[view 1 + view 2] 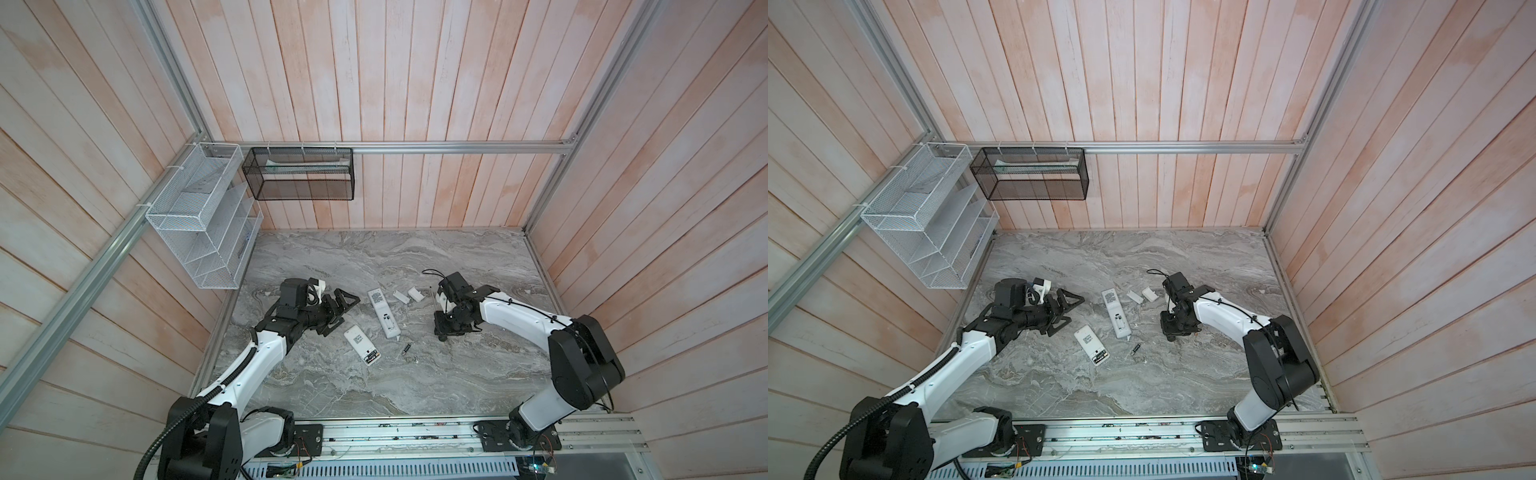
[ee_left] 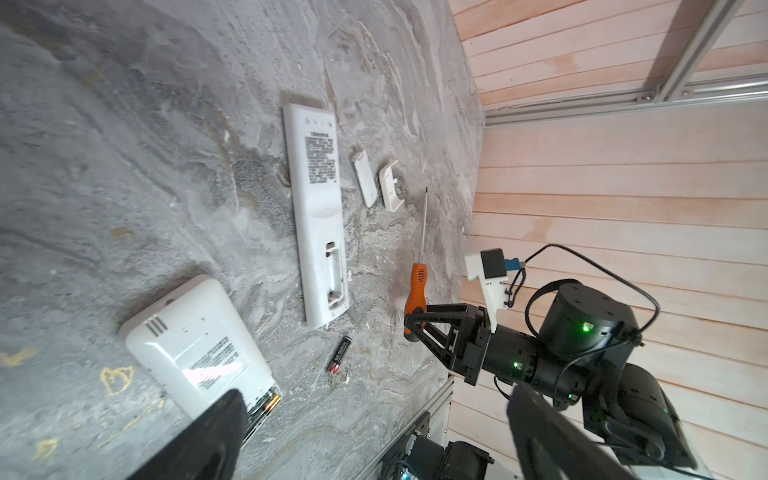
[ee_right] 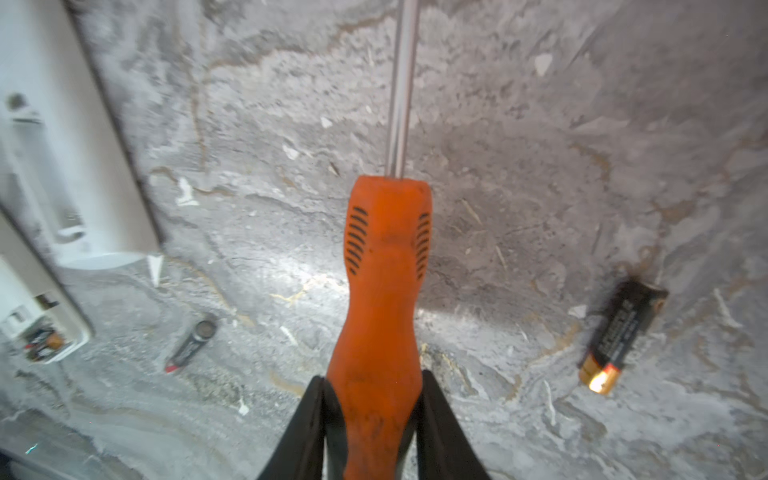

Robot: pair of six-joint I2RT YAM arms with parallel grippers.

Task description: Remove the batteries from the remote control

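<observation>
Grips the orange screwdriver point(image 3: 384, 266) by the butt of its handle in the right gripper point(image 3: 376, 419), jaws narrow and pressed on both sides. Leaves the grooved neck and the whole shaft free, presumably for reach and leverage as a prying tool; points the shaft away from the wrist, toward the flat cover point(image 2: 365, 178) and the curved cover point(image 2: 390, 187) lying side by side. Cannot tell whether lifted or resting on the table point(image 1: 374, 257).

Holds the left gripper point(image 1: 343, 315) wide open and empty, well above the table just beside the short remote point(image 1: 362, 344); probably placed there to pin that remote against sliding.

Note the long remote point(image 2: 320, 216): face down, compartment uncovered and bare; treat as done. Note the short remote: face down, cover off, batteries point(image 2: 270, 405) seated in the end compartment, gold ends showing; treat as the remaining work.

Find one loose battery point(image 2: 338, 355) on the table just past the end of the long remote, between the short remote and the right gripper; find a second battery point(image 3: 623, 336) on the other side of the screwdriver, shown in the right wrist view only.

For the next step, expect to carry the tip to the short remote and lever under one cell; guard against the remote skidding and a freed cell rolling.
</observation>
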